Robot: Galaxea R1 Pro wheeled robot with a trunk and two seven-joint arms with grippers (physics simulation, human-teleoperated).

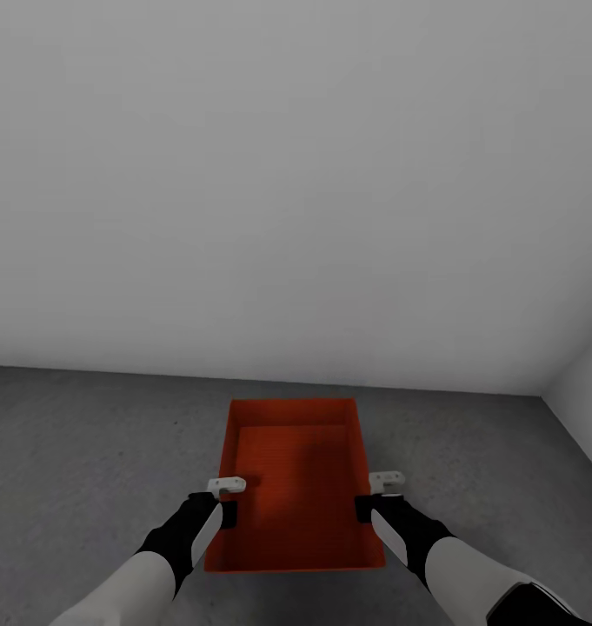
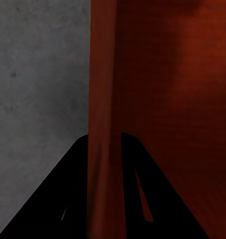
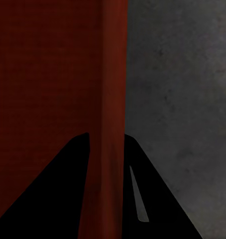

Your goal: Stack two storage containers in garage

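Observation:
An orange-red open-top storage container (image 1: 296,469) lies lengthwise in front of me over the garage's dark grey concrete floor (image 1: 87,452). My left gripper (image 1: 226,500) is shut on its left wall and my right gripper (image 1: 369,496) on its right wall, both near the near end. In the left wrist view the dark fingers (image 2: 68,189) straddle the red wall (image 2: 105,99), with the floor (image 2: 38,74) on the outer side. The right wrist view mirrors this: the gripper (image 3: 107,135) clamps the wall (image 3: 113,74). Whether the container rests on the floor or hangs just above it, I cannot tell.
A plain grey-white wall (image 1: 296,174) rises a short way beyond the container's far end. A second wall (image 1: 587,382) meets it at a corner on the right. Bare concrete spreads to both sides of the container.

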